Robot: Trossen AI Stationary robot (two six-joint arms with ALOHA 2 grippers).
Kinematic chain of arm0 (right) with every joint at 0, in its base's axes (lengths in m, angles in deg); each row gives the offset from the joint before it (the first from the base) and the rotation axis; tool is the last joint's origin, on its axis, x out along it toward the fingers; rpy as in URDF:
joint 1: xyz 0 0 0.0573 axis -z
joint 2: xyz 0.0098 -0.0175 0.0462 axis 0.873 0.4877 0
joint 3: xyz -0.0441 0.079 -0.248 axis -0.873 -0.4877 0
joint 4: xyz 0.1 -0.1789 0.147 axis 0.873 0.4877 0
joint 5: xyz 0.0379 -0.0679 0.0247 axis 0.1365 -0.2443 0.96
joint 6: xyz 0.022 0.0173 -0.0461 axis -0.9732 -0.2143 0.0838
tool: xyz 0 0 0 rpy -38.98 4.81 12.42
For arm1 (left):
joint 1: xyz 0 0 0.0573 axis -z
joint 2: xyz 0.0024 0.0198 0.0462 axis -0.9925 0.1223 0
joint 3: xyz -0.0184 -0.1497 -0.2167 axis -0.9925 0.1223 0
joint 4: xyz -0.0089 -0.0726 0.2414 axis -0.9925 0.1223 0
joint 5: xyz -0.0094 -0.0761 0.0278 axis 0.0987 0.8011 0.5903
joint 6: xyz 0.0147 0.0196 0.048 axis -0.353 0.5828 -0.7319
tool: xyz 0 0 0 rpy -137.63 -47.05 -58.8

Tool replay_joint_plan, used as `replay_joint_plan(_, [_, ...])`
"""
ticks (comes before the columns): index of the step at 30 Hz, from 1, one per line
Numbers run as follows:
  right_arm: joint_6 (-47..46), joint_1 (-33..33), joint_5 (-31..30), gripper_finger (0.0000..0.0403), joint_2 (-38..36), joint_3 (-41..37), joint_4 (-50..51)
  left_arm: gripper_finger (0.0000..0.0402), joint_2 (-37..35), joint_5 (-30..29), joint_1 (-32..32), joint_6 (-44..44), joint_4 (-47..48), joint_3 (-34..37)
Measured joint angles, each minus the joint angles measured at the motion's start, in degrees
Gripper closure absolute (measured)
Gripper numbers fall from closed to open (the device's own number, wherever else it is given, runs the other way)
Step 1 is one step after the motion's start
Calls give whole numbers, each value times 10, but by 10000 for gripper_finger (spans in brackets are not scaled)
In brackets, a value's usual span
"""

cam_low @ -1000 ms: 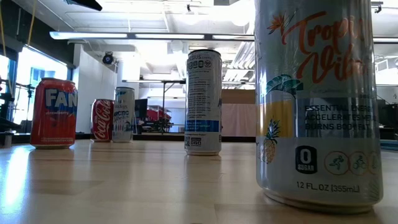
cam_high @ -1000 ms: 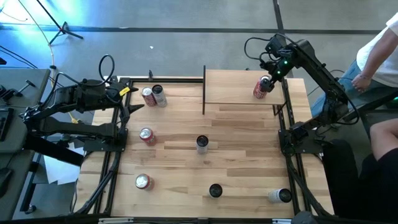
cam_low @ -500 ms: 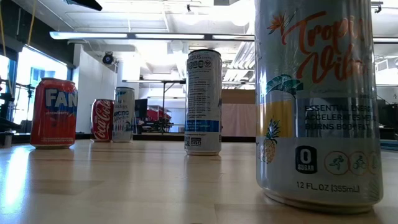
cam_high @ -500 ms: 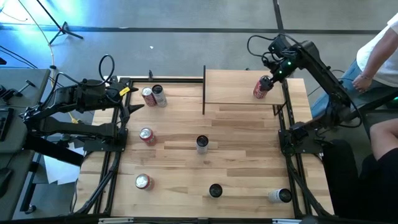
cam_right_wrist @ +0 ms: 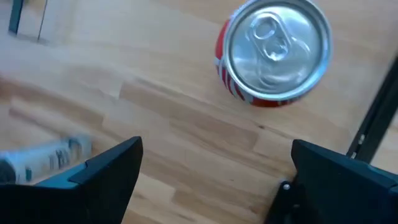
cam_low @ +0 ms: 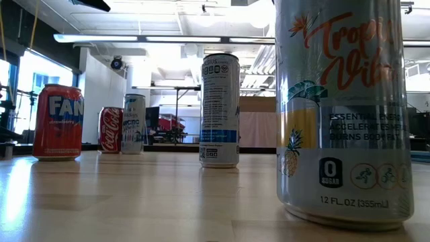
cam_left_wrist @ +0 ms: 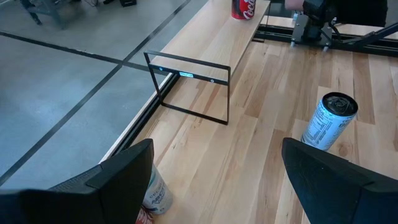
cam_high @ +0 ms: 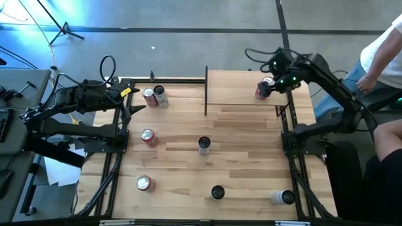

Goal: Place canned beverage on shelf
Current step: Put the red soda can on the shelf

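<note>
Red can (cam_high: pixel 262 91) stands upright on the shelf (cam_high: pixel 242 88), near its right end, at the far right of the desk (cam_high: pixel 239 144). Right claw (cam_high: pixel 274 83) hangs above and just right of the can, fingers spread wide, nothing held; in the right wrist view the can (cam_right_wrist: pixel 273 51) is seen top-down, beyond the two dark fingers (cam_right_wrist: pixel 109 168) and not between them.

Left claw (cam_high: pixel 135 100) waits at the far left edge of the desk, partly open, empty; its wrist view looks across the desk to the shelf (cam_left_wrist: pixel 205 43) w/ the red can (cam_left_wrist: pixel 244 8) on it.

Other cans on the desk: red + silver pair (cam_high: pixel 154 96) far left, close to the left claw; red can mid-left (cam_high: pixel 148 137); slim can (cam_high: pixel 204 145) at centre; red can near-left (cam_high: pixel 145 183); dark-topped can (cam_high: pixel 217 192) near centre; one can (cam_high: pixel 282 197) standing upright near right.

A person (cam_high: pixel 383 50) in a white top is off the right side.
</note>
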Motion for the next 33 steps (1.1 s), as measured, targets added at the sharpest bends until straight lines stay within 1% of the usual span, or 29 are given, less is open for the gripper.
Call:
replay_joint_plan(4, [-137, -74, -65, 3, -1, 0, 0, 67, 0, 0, 0, 0, 0, 0])
replay_joint_plan(9, [-276, -180, -156, 3, 11, -8, -3, 67, 0, 0, 0, 0, 0, 0])
replay_joint_plan(15, [-482, -304, -216, 3, 13, -98, -14, 67, 0, 0, 0, 0, 0, 0])
replay_joint_plan(18, [-561, -360, -272, 3, 13, -136, -29, 67, 0, 0, 0, 0, 0, 0])
replay_joint_plan(22, [-651, -428, -362, 3, 13, -188, -40, 67, 0, 0, 0, 0, 0, 0])
replay_joint_plan(24, [-706, -453, -395, 3, 13, -217, -39, 67, 0, 0, 0, 0, 0, 0])
replay_joint_plan(27, [-774, -474, -444, 3, 13, -254, -32, 67, 0, 0, 0, 0, 0, 0])
replay_joint_plan(30, [-792, -484, -496, 3, 13, -283, -39, 67, 0, 0, 0, 0, 0, 0])
replay_joint_plan(33, [-803, -489, -515, 4, 13, -299, -49, 67, 0, 0, 0, 0, 0, 0])
